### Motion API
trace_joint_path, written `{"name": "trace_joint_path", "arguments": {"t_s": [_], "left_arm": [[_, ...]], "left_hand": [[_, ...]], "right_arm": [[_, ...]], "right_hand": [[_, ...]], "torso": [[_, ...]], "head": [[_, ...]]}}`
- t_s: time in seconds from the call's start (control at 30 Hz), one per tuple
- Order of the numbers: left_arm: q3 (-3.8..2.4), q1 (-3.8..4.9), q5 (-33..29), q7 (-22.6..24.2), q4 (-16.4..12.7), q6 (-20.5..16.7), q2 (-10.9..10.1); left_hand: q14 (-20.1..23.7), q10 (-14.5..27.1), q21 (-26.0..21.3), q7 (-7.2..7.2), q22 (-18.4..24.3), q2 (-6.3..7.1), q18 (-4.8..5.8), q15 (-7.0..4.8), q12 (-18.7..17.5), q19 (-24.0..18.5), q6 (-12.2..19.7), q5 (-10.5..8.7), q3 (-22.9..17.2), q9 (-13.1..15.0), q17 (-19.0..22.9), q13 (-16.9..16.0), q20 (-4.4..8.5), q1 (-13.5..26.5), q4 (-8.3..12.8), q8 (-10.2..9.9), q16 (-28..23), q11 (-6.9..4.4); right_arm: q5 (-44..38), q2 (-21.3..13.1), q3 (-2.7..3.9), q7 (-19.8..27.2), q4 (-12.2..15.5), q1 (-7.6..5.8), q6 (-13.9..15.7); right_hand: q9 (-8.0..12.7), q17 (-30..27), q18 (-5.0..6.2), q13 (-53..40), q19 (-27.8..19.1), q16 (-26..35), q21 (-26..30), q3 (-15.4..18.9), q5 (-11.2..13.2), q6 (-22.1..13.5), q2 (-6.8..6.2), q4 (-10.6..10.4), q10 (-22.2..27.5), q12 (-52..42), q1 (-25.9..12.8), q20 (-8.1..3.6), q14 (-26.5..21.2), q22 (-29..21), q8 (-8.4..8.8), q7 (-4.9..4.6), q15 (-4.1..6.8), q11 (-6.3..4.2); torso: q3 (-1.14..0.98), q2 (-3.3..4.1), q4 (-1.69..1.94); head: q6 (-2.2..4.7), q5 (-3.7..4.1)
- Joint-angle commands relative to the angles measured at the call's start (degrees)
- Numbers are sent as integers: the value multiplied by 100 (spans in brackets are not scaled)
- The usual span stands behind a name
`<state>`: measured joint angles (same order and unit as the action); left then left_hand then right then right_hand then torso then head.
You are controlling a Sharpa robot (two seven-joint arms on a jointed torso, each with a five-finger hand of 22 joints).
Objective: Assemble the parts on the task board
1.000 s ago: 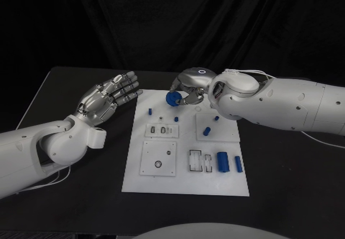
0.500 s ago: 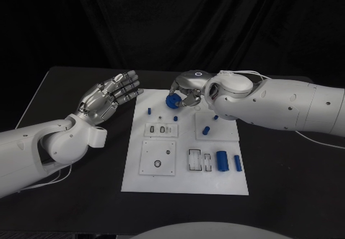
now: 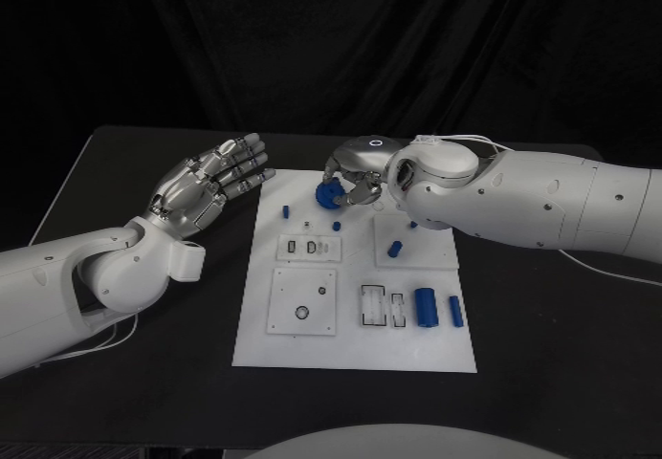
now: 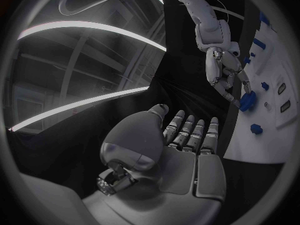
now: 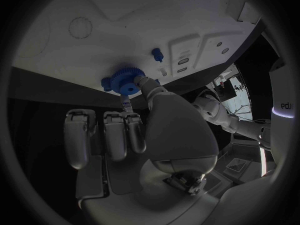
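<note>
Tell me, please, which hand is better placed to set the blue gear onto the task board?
The right hand: it already holds the blue gear over the far end of the task board. The left hand is open beside the board, holding nothing.

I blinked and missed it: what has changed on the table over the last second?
The right hand, holding the blue gear, has eased down and a little sideways, nearer the far end of the white board. The left hand stays open beside the board, and the small blue pieces lie where they were.

Left robot hand point(image 3: 207, 185) open, empty
</note>
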<state>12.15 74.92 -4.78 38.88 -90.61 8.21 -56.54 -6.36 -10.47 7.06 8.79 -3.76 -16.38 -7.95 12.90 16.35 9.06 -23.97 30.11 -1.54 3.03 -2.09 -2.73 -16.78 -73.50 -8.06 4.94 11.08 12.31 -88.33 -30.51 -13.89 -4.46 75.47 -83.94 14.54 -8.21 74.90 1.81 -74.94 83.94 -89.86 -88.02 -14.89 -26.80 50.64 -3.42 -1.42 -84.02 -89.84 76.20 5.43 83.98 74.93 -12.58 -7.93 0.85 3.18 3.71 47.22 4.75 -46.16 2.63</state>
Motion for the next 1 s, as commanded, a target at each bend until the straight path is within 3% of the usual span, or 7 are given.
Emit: {"name": "trace_joint_path", "arguments": {"t_s": [0.03,0.3,0.43,0.6,0.63,0.8,1.0], "left_arm": [[-3,-3,4,740,11,107,11],[-4,-4,4,722,30,122,25],[-4,-5,4,711,32,127,28],[-4,-5,4,701,36,122,26],[-4,-5,4,699,37,120,25],[-4,-6,4,692,35,122,24],[-4,-6,4,676,32,124,13]], "left_hand": [[-2,-36,35,97,-6,38,41,27,24,50,-20,38,-41,3,-6,-6,7,31,5,15,25,12],[0,-30,33,102,-5,37,44,29,20,47,-22,38,-50,3,-6,-4,7,38,6,15,26,14],[0,-30,33,102,-5,37,44,29,20,47,-22,38,-50,3,-6,-4,7,38,6,15,26,14],[4,-19,33,105,-5,36,46,32,8,47,-7,38,-58,1,-4,-1,6,43,8,11,23,14],[5,-5,34,106,-5,38,50,37,-2,49,8,38,-68,-2,-4,1,6,51,13,7,25,8],[5,-5,34,106,-5,38,50,37,-2,49,8,38,-68,-2,-4,1,6,51,13,7,25,8],[5,-5,34,106,-5,38,50,37,-2,49,8,38,-68,-2,-4,1,6,51,13,7,25,8]], "right_arm": [[-45,15,-8,-43,-11,46,-138],[-45,61,-7,-12,-45,70,-192],[-45,70,-7,-41,-68,73,-232],[-45,72,-6,-110,-87,75,-319],[-45,72,-6,-126,-94,75,-327],[-45,63,-5,-133,-110,76,-229],[-45,17,2,-99,-106,75,-73]], "right_hand": [[-1152,1510,-91,-1506,384,-14,11,-39,23,-44,15,10,-598,-16,-19,47,602,1267,71,2,-58,37],[-1050,1510,-90,-1506,381,-14,15,-109,82,-191,-12,9,-598,-16,-47,54,602,1266,269,-18,-54,31],[-877,1510,-88,-1506,379,-14,19,-166,178,-508,-56,21,-598,-16,-64,38,602,1266,545,-44,-28,-6],[-681,1510,-84,-1506,368,-14,34,-152,607,-773,-60,30,-598,-16,-79,12,602,1257,768,-40,-5,-27],[-509,1510,-86,-1506,375,-14,29,-123,818,-1153,-56,37,-598,-16,-77,7,602,1266,901,-40,-4,-28],[-155,1510,-75,-1506,348,-14,60,-73,933,-1998,-41,60,-598,-16,-46,-16,602,1241,966,1,26,-67],[-105,1510,-62,-1506,317,-14,92,-60,945,-2094,-38,65,-598,-16,-39,-23,602,1210,969,6,33,-74]], "torso": [[3,-1,0],[2,1,1],[2,0,1],[1,0,0],[1,0,0],[1,0,0],[-1,3,-2]], "head": [[-16,-5],[-37,-2],[-50,-3],[-59,1],[-59,1],[-57,-1],[-67,-4]]}}
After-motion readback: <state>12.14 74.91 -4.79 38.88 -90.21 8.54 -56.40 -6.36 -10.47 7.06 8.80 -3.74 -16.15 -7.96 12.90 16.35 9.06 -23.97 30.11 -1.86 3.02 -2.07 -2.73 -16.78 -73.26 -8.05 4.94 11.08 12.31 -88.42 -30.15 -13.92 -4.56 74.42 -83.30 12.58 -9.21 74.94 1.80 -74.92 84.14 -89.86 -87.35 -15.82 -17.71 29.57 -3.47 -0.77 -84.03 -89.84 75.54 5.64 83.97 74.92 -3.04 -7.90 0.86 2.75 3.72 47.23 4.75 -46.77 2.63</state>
